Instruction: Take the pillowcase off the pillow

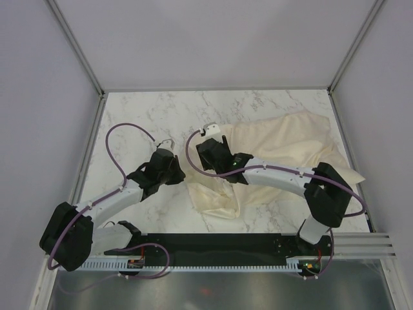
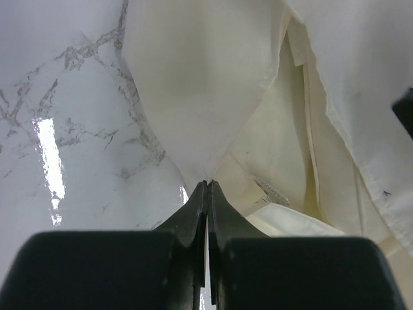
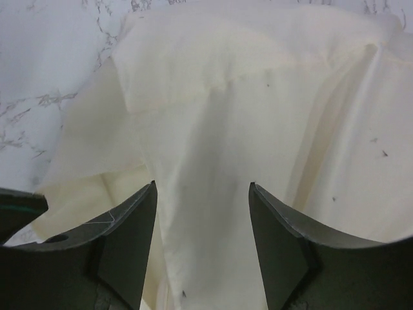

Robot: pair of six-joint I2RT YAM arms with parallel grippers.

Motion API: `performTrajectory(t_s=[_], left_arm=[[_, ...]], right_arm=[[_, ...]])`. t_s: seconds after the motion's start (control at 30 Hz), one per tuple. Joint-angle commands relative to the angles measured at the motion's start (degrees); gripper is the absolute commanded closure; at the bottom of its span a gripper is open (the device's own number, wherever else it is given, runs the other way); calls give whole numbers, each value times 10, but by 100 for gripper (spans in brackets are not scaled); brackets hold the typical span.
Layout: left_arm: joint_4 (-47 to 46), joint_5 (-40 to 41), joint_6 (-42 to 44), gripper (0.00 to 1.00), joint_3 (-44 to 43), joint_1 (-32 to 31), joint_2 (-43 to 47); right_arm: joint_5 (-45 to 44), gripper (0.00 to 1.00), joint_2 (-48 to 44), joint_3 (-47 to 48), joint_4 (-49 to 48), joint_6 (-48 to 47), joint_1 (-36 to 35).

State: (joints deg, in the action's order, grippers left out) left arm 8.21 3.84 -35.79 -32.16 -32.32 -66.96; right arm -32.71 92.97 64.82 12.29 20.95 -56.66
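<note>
Black, two-fingered left hand (image 2: 207, 186): pressed together on a pinch of hem of the thin, limp, pale cream fabric pillowcase (image 2: 193, 84), at the near-left end of the bundle. Cloth fans away from the pinch, up off the white marble tabletop (image 1: 148, 110).

Just right of the pinch the sack's mouth gapes. The deeper cream surface inside, bearing a small sewn tag, is judged to be the thick padded cream-beige pillow (image 2: 274, 142); most of it is hidden in the sack.

Black right hand (image 3: 202, 194): spread, gripping nothing, poised over smooth cream cloth just beside the left hand. Whether its tips touch the cloth cannot be told.

Governing relation: in the top view the bundle's long axis runs from the pinched near-left end to a swollen far-right end, which lies under and beyond the right forearm. The filling thus lies right of and beyond the left hand. Stripping probably needs a pull along this axis, with the right hand pinning the filling.

Count: one pillowcase, one pillow, two hands.
</note>
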Motion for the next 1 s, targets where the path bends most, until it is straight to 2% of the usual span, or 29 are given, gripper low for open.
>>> performTrajectory(t_s=[0.0, 0.07, 0.13, 0.17, 0.2, 0.27, 0.3, 0.33, 0.47, 0.63, 0.73, 0.97], left_arm=[[-27, -12, -3, 98, 3, 3, 8], [-28, -13, -2, 98, 3, 3, 6], [-28, -11, -1, 98, 5, 3, 6], [-29, -10, 0, 98, 7, 3, 4], [-31, -8, 0, 98, 10, 3, 4], [-47, -10, -1, 98, 17, 3, -4], [-50, -15, -2, 98, 19, 3, -11], [-53, -17, -3, 98, 19, 3, -16], [-54, -14, -3, 98, 18, 3, -20], [-8, 15, 7, 98, -1, 3, 47], [9, 33, 14, 98, -13, 3, 70], [32, 60, 24, 98, -25, 21, 64]], right_arm=[[28, 33, 57, 47, -51, -44, 16], [25, 34, 93, 53, -51, -42, 24], [22, 42, 110, 50, -51, -30, 30], [24, 51, 112, 42, -52, -26, 32], [26, 67, 113, 38, -51, -21, 33], [31, 82, 109, 26, -51, -12, 33], [30, 96, 107, 23, -51, -11, 34], [25, 100, 99, 22, -48, -11, 34], [10, 100, 62, 36, -35, -25, 44], [16, 100, 45, 68, -28, -57, 91], [42, 100, 60, 99, -30, -66, 144], [81, 100, 134, 166, -34, -92, 199]])
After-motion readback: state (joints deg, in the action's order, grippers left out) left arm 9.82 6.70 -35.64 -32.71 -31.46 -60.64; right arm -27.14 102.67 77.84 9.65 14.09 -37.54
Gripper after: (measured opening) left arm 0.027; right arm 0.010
